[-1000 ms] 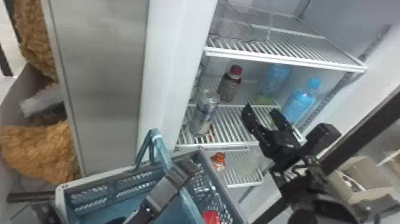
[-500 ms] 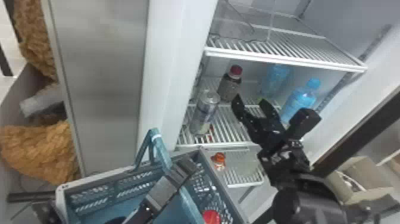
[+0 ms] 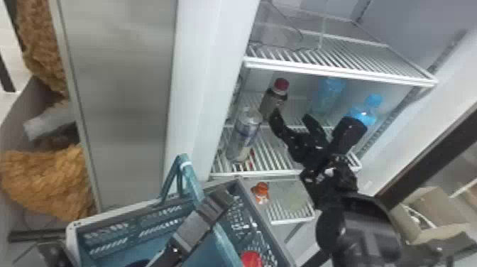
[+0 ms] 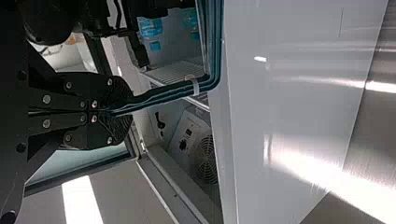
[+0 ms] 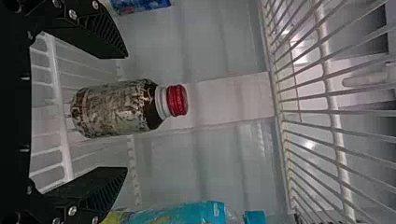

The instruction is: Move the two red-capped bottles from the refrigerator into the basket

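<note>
We've a dark bottle [image 3: 273, 102], red-capped, mottled label, upright on the fridge shelf [image 3: 269, 156]! Our right hand [image 3: 292, 116] has swung left towards it, fingers apart; our left [image 3: 221, 199] clamps the basket handle [image 3: 190, 177]. One red cap [image 3: 250, 259] in the basket [image 3: 113, 213], two blue-capped bottles [image 3: 367, 110] right.

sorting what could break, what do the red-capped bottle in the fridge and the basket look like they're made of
The red-capped bottle looks like dark glossy glass under a patterned label, judging by its brown shoulder, though plastic is possible. The basket seems to be matte molded plastic, with rows of slots pierced through its walls.
</note>
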### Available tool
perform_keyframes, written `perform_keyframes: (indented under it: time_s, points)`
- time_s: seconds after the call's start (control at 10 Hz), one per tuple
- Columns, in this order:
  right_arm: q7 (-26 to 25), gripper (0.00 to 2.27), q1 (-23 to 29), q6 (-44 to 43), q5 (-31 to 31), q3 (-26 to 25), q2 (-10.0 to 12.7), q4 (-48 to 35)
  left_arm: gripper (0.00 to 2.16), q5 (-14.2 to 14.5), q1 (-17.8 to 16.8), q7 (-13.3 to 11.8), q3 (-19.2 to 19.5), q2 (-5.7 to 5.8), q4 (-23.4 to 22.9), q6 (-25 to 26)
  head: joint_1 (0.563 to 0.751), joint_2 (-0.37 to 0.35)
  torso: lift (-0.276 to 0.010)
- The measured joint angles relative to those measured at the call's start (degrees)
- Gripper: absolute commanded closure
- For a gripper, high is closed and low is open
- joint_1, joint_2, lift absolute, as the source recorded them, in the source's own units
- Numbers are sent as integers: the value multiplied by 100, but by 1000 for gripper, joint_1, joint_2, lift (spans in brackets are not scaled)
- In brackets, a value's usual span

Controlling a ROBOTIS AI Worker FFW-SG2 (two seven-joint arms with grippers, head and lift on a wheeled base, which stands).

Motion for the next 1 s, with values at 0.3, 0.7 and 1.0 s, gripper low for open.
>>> perform_keyframes:
  time_s: [0.3, 0.7, 1.0]
  points:
    - [-94, 151, -231, 136, 80, 4, -10, 251, 1204, 10, -5, 0, 0, 0, 14, -14, 683, -350, 0]
    - [-91, 151, -619, 202, 202, 49, -52, 663, 1204, 54, -5, 0, -23, 0, 42, -41, 677, -350, 0]
    - [-91, 151, -964, 202, 297, 176, -108, 993, 1204, 55, -5, 0, -23, 0, 42, -42, 665, -350, 0]
